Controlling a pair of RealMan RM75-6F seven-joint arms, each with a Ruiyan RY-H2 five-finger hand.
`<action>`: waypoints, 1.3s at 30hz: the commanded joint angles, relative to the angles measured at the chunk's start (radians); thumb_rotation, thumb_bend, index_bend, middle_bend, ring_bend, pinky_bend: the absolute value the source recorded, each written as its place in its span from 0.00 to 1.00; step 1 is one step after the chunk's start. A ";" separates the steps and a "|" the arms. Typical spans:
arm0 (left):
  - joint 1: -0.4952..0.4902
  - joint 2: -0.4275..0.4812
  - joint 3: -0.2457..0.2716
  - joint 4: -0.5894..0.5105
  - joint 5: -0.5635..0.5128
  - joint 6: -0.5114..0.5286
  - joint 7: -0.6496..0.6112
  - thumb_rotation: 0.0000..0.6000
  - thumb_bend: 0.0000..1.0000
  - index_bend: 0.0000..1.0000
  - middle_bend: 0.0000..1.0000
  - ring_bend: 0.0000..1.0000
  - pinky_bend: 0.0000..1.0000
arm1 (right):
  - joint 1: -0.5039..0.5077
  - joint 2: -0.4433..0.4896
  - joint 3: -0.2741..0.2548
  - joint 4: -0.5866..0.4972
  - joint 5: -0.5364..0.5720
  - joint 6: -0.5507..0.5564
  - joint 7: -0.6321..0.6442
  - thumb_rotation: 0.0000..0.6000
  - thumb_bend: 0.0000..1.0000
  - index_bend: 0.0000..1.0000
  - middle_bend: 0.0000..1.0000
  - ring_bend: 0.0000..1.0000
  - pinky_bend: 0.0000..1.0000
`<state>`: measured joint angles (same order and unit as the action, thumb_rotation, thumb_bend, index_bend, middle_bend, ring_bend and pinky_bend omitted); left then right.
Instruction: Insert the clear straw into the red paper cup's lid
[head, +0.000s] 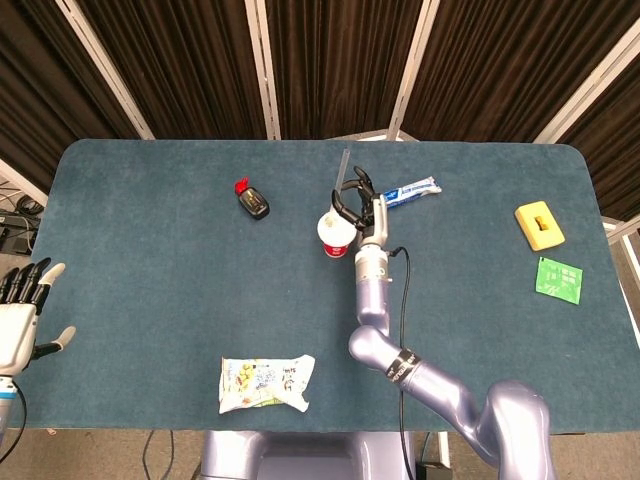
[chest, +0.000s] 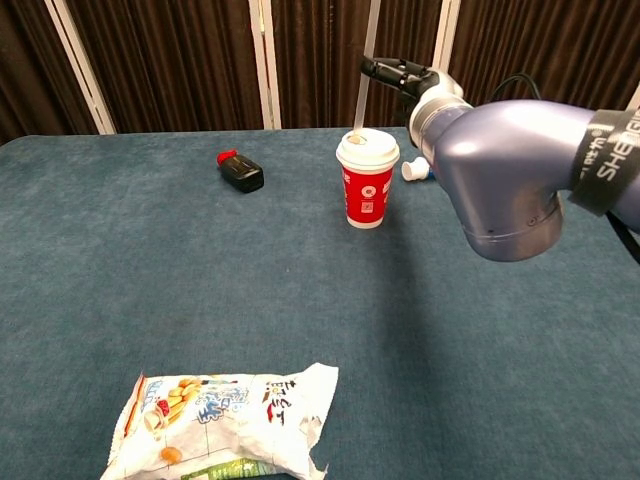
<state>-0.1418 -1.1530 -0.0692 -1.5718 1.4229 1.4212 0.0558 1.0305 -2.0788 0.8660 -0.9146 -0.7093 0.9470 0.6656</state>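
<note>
- Snack bag (head: 266, 384), white with printed pictures, lies flat near the near edge of the table (head: 150, 270), a little left of centre; crumpled at its right end in the chest view.
- Left hand (head: 22, 315) hangs off the table's left edge toward the near corner, fingers apart, holding nothing.
- Right arm (head: 372, 300) reaches from the near edge up across the middle of the table toward the far half.
- Green card (head: 558, 279) lies flat near the right edge, about halfway along it.
- Red paper cup (chest: 366, 180) stands upright just past the table's centre, white lid (chest: 367, 147) on.
- Right hand (head: 358, 201) is above and just behind the cup, fingers pinching the clear straw (chest: 365, 65).
- The straw is held close to upright; in the chest view its lower end meets the lid top. Whether it has gone into the hole cannot be told.
- Yellow block (head: 539, 224) sits near the right edge, beyond the green card.
- Small dark bottle with a red cap (chest: 240, 171) lies on its side left of the cup, in the far half.
- White and blue tube (head: 412, 189) lies behind the cup to its right, toward the far edge; partly hidden by the arm in the chest view.
</note>
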 joint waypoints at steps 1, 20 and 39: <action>0.000 0.000 0.001 0.001 0.003 0.002 -0.001 1.00 0.24 0.11 0.00 0.00 0.00 | 0.001 -0.001 0.001 0.006 0.000 -0.003 0.001 1.00 0.35 0.59 0.11 0.00 0.00; -0.002 0.000 0.001 0.001 0.003 -0.003 -0.004 1.00 0.25 0.11 0.00 0.00 0.00 | 0.000 -0.017 0.004 0.015 0.026 -0.020 -0.012 1.00 0.33 0.59 0.12 0.00 0.00; -0.002 0.001 0.002 0.001 0.004 -0.003 -0.009 1.00 0.24 0.11 0.00 0.00 0.00 | -0.023 -0.028 -0.017 0.006 0.002 -0.014 -0.010 1.00 0.26 0.37 0.08 0.00 0.00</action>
<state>-0.1435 -1.1516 -0.0669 -1.5708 1.4271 1.4180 0.0473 1.0080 -2.1071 0.8497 -0.9081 -0.7073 0.9331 0.6559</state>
